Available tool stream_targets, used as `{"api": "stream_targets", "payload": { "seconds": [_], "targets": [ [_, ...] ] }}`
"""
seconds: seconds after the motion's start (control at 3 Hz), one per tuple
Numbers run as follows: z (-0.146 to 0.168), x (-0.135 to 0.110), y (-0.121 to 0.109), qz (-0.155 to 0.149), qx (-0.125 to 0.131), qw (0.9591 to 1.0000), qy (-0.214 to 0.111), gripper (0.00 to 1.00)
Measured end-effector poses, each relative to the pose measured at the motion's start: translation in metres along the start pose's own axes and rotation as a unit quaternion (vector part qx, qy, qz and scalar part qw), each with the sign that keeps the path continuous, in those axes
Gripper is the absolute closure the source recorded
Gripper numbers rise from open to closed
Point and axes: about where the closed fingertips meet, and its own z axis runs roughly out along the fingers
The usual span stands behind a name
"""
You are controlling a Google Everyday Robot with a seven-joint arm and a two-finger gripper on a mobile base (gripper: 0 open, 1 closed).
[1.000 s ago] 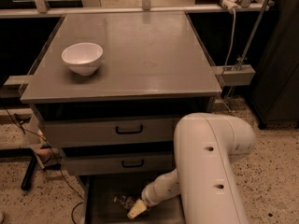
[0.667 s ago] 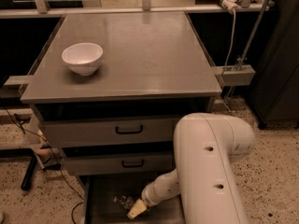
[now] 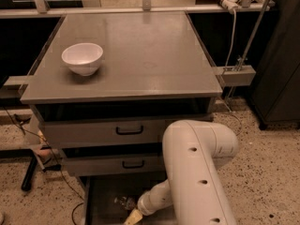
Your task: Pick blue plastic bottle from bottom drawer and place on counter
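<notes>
The bottom drawer (image 3: pixel 101 196) is pulled out at the foot of the cabinet, with a dark inside. A small clear glint inside it looks like part of the blue plastic bottle (image 3: pixel 123 202); most of it is hidden. My white arm reaches down into the drawer, and the gripper (image 3: pixel 132 217) is at the frame's bottom edge, right beside the bottle. The grey counter (image 3: pixel 140 50) lies above and bears only a white bowl (image 3: pixel 82 58) at its left.
Two flat grey drawers with black handles (image 3: pixel 129 131) sit above the open drawer. My arm's big white link (image 3: pixel 199 172) stands in front of the cabinet's right half. Cables and a black leg (image 3: pixel 29 172) lie on the floor at left. A dark cabinet (image 3: pixel 279 55) stands at right.
</notes>
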Motion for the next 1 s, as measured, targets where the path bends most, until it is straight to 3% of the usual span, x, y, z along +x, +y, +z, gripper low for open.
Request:
{"api": "stream_targets", "payload": {
  "seconds": [0.33,1.0],
  "targets": [
    [0.022,0.003,0.0,-0.009,-0.002,1.0,0.0,0.0],
    [0.053,0.006,-0.022,-0.03,0.007,0.9995,0.003,0.0]
  ]
}}
